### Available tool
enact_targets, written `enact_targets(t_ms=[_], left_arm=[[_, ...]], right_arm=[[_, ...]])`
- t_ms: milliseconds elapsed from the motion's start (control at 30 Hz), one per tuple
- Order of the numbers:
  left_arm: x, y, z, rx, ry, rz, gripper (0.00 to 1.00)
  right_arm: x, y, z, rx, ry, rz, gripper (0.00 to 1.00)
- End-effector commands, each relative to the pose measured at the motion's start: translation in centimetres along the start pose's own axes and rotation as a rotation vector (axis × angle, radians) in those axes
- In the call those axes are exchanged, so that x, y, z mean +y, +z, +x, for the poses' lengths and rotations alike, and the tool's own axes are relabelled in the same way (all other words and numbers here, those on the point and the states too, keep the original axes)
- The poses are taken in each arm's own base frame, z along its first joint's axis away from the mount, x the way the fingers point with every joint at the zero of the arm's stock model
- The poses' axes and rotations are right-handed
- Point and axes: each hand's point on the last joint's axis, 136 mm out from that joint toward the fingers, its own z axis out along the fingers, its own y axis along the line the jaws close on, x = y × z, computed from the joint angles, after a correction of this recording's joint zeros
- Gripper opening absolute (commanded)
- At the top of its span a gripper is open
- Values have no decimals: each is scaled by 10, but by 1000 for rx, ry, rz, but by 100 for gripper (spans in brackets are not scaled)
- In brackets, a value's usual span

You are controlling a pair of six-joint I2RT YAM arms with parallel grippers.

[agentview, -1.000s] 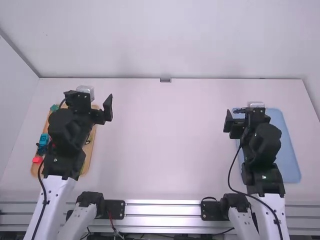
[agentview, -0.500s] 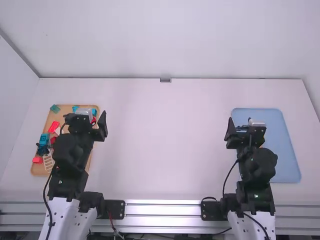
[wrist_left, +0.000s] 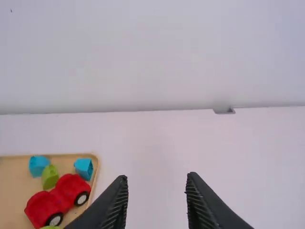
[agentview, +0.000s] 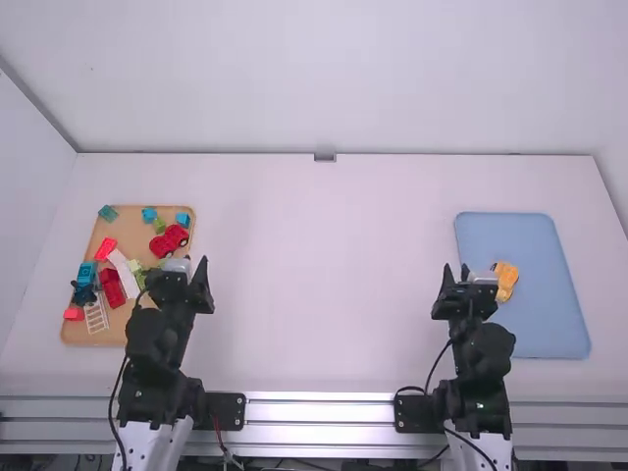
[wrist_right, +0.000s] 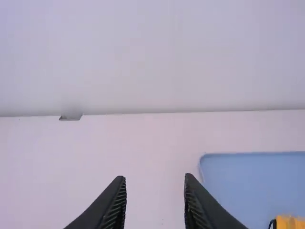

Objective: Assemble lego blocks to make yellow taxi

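clock centred on the table, 12 = far wall. metal rail point(agentview: 319, 411) at 6, nearest, arm bases by it. left gripper point(agentview: 197, 276) at 9, between the middle and the wooden tray point(agentview: 71, 335); jaws slightly open, fingers a little apart. right gripper point(agentview: 455, 278) at 3, just off the blue tray point(agentview: 540, 339); jaws slightly open too.

wooden tray at 9, near to far, clock now on the tray: small red block point(agentview: 74, 314) at 8, white ladder point(agentview: 97, 317) at 7, dark red block point(agentview: 113, 287) just short of the middle, blue piece point(agentview: 86, 272) at 9, long white piece point(agentview: 124, 271) and pale green piece point(agentview: 137, 268) around the middle, bright red block point(agentview: 105, 249) near 11, red car point(wrist_left: 53, 199) at 2 with its wheels showing, green block point(wrist_left: 49, 176) near 1. farther, two blue blocks: one point(wrist_left: 38, 165) at 12 to 1, one point(wrist_left: 84, 168) between 1 and 2. teal block point(agentview: 108, 213) at 11, by the edge.

blue tray at 3: yellow car piece point(agentview: 506, 279) lies on it, 9 o'clock side of its middle, partly hidden by the right arm. small grey bracket point(agentview: 325, 157) at 12, against the wall.
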Motion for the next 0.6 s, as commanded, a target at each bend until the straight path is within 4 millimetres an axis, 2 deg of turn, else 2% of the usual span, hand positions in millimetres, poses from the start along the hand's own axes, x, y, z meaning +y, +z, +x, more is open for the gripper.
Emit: enact_targets(t_ms=[0, 67, 267, 567], left_arm=[[3, -1, 8, -14, 0, -18, 27], [3, -1, 19, -14, 0, -18, 23], [3, 1, 44, -1, 0, -18, 15], [3, 1, 44, -1, 0, -18, 4]], right_arm=[[1, 1, 10, -6, 5, -3, 26], [1, 2, 19, 8, 6, -3, 22], [1, 2, 19, 8, 6, -3, 14], [1, 2, 19, 8, 6, -3, 3]])
